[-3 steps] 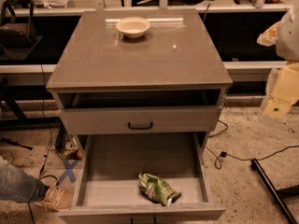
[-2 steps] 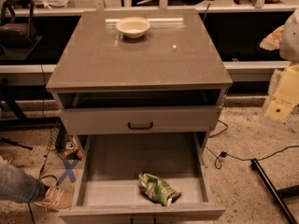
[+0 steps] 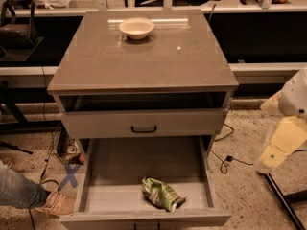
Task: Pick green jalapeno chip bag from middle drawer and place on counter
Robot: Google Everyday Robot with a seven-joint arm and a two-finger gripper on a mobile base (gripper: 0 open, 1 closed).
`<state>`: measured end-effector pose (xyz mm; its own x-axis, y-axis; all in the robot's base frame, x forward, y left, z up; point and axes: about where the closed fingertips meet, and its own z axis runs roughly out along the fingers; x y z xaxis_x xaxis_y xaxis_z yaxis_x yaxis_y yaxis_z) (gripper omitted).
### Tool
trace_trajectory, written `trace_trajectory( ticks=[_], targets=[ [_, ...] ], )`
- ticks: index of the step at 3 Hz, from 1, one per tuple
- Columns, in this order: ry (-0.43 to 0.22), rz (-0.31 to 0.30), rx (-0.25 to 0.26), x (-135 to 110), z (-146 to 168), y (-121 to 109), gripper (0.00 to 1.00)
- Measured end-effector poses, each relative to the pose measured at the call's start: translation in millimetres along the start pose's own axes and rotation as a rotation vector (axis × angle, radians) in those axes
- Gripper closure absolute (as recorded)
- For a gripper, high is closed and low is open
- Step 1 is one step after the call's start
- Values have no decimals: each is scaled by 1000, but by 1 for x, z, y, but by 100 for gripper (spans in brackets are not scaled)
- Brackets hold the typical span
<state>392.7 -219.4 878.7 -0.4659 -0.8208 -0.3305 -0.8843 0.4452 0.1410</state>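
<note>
Green jalapeno chip bag: crumpled foil, light and dark green with white patches. It lies on the floor of the open drawer, in the front half and slightly right of centre. Its long axis runs diagonally, upper left to lower right. It is near the front wall; you cannot tell whether it touches it.

Edges: the drawer is pulled well out of the cabinet, with low walls on the left and right. The bag is well apart from the left wall and closer to the right one, with a strip of bare floor between. The back of the drawer floor is bare and in shadow. The upper drawer front, with its curved black handle, stands above that shaded part. Between this front and the counter you see a dark gap.

Counter: a white bowl sits near the back edge, a little left of centre. From the bowl forward to the thin front edge you have open, glossy surface.

Gripper: a pale yellow and white shape at the right edge of view, off to the right of the cabinet at about drawer height. It is well apart from the bag and does not hold it. You cannot tell whether it is spread or closed.

Floor: a person's shoe is just beside the drawer's front left corner. A cable lies to the right of the cabinet. A black strut runs below the gripper.
</note>
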Motion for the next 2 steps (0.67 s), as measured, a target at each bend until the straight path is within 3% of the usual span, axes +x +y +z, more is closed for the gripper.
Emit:
trace_trajectory(
  ticks=[2],
  targets=[
    [-28,164,-206,18,90,51,0]
  ],
)
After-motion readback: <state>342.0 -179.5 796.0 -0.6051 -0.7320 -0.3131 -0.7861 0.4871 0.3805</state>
